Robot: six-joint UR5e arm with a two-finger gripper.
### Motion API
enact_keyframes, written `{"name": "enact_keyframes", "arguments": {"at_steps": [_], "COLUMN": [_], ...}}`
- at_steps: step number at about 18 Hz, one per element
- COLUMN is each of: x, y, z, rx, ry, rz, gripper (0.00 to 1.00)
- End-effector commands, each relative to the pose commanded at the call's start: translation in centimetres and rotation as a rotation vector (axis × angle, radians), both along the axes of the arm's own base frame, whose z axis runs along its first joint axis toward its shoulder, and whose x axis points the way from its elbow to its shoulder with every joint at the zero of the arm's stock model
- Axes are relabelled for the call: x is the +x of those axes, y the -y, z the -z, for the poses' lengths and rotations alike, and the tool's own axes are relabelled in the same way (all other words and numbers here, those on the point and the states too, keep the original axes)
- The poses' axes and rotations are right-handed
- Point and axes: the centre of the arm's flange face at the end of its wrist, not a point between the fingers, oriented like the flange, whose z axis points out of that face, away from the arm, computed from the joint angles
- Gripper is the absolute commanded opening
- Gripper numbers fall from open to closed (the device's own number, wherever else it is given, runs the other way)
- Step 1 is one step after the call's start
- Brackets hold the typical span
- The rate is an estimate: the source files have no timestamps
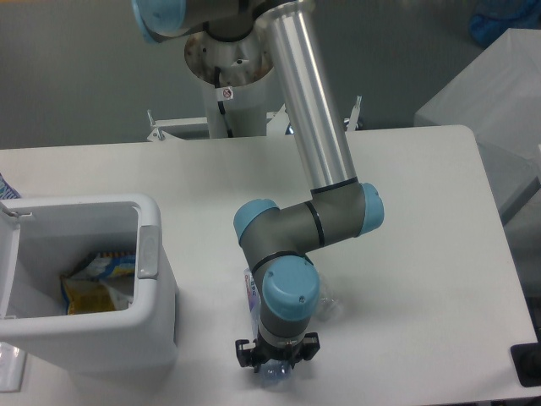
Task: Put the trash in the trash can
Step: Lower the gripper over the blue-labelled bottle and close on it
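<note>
My desk [423,169] is white with rounded corners. Behind it I see a plain grey wall [76,68]; beside its right edge, a pale covered block [494,93].
</note>
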Motion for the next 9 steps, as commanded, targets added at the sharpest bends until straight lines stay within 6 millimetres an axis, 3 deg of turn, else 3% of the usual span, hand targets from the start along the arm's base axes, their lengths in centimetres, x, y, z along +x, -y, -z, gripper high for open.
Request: {"name": "enact_keyframes", "arguments": {"at_steps": [9], "x": [0.48], "y": [-0.23], "z": [-0.49], "rx": [0.0], "ry": [-0.009], "rz": [0.008], "gripper": [0.63]}}
